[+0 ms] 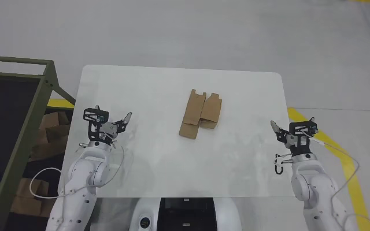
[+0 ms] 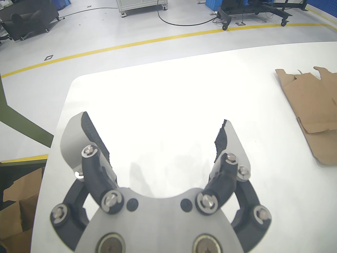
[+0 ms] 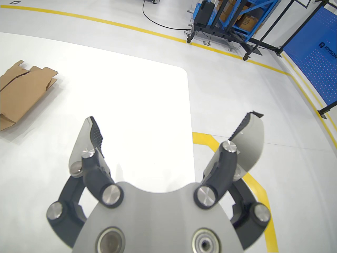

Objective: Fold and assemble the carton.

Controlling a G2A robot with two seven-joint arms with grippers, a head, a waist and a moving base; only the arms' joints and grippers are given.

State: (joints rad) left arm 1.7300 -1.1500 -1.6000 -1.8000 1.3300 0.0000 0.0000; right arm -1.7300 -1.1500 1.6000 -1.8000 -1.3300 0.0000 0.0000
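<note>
Carton [image 1: 200, 114] flat and unassembled near the middle of the tabletop [image 1: 144, 98], slightly toward the far edge, well apart from both grippers. Left gripper [image 2: 154, 118] well above the white surface near the left edge, jaws spread wide, holding nothing. Right gripper [image 3: 172, 115] at the right edge, one finger out past it, likewise wide open and empty. Judged as the very start: approach first, nothing folded yet.

To do it well:
- Bring both arms in toward the middle together, one to each long side of the cardboard.
- Aim for the notched flap ends toward the far edge: apparently gaping a little in the right wrist view, a likely lip to catch.
- Come in low and nearly level, to slip a fingertip between layers rather than press them shut.
- Pin one side down with one gripper before lifting with the other; otherwise likely to skate across the smooth top.
- Close gently; thin board, easily creased off its score lines.
</note>
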